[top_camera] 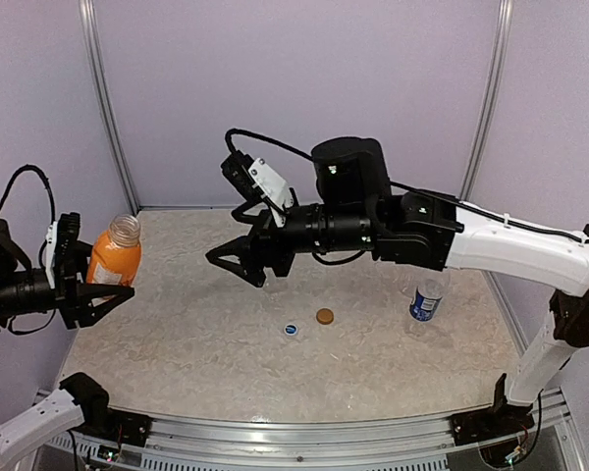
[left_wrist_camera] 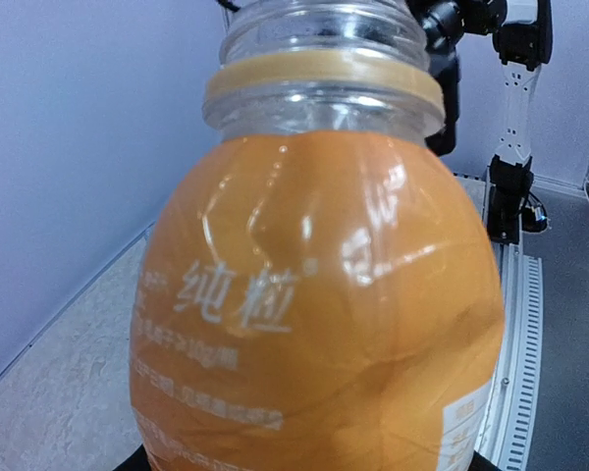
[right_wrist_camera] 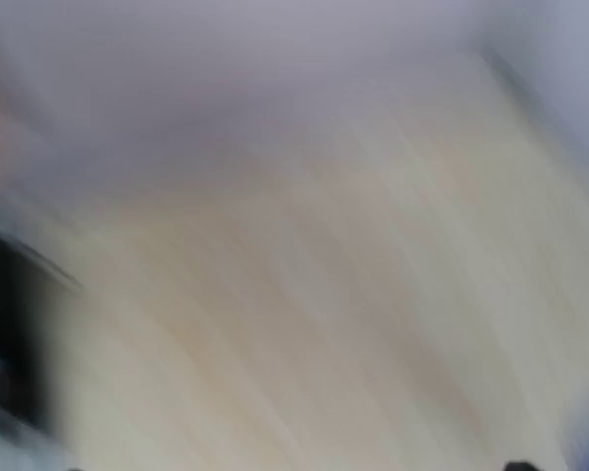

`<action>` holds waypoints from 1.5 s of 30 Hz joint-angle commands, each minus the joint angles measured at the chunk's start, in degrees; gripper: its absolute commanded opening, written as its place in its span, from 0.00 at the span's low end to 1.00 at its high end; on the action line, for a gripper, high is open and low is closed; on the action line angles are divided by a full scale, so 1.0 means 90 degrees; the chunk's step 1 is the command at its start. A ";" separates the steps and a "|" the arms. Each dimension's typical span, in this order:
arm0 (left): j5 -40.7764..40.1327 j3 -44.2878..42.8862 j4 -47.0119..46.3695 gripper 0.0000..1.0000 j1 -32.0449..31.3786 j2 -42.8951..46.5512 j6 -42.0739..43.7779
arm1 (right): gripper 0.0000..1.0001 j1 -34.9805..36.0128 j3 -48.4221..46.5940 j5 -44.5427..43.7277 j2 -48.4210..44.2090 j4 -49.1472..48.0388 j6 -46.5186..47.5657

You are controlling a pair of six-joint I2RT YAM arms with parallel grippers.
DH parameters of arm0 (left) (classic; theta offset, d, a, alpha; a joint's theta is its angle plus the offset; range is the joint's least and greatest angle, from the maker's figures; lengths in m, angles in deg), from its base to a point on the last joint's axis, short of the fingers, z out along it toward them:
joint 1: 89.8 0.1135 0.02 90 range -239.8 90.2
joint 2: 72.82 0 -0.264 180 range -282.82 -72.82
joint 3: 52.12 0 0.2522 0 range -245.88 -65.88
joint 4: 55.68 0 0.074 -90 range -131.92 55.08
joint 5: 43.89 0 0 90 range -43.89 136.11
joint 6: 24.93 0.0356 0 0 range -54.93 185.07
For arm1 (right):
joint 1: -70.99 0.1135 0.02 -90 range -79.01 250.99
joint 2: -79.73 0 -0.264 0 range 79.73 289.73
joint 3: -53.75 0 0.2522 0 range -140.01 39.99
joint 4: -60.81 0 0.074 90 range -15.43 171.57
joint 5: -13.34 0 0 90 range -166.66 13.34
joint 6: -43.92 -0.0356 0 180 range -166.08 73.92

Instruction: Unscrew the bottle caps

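Note:
The short orange bottle (top_camera: 115,257) is held upright at the table's left edge, and my left gripper (top_camera: 103,287) is shut on its body. Its clear neck (left_wrist_camera: 324,39) has no cap on it, and the orange body (left_wrist_camera: 314,324) fills the left wrist view and hides the fingers. My right gripper (top_camera: 234,267) hangs open and empty over the middle of the table, pointing left. An orange cap (top_camera: 324,316) and a blue-and-white cap (top_camera: 293,330) lie loose on the table. A clear bottle with a blue label (top_camera: 427,298) stands at the right. The right wrist view is only blur.
The right arm (top_camera: 373,231) stretches across the table from the right, above the two loose caps. Pale walls with metal posts (top_camera: 108,108) close in the table at the back and sides. A metal rail (top_camera: 304,442) runs along the near edge.

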State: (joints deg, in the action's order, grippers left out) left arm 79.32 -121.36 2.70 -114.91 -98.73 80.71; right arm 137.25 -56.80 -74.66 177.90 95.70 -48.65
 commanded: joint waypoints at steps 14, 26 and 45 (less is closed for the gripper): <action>0.0749 0.0152 -0.0109 0.35 0.0011 0.0074 0.0137 | 0.80 0.0563 -0.2019 0.3296 0.1947 -0.4286 -0.0109; 0.0626 0.0193 -0.0265 0.36 -0.0023 0.0097 0.0125 | 0.70 0.0577 -0.2056 0.4019 0.2284 -0.3850 -0.0413; 0.0376 0.0575 -0.0224 0.98 0.0013 0.0296 -0.0349 | 0.00 0.0541 -0.1675 0.2542 0.1678 -0.2820 -0.0095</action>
State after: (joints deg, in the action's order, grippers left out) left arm 83.49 -118.19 0.97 -115.01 -97.29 80.82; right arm 142.06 -74.77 -41.42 197.48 62.82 -51.44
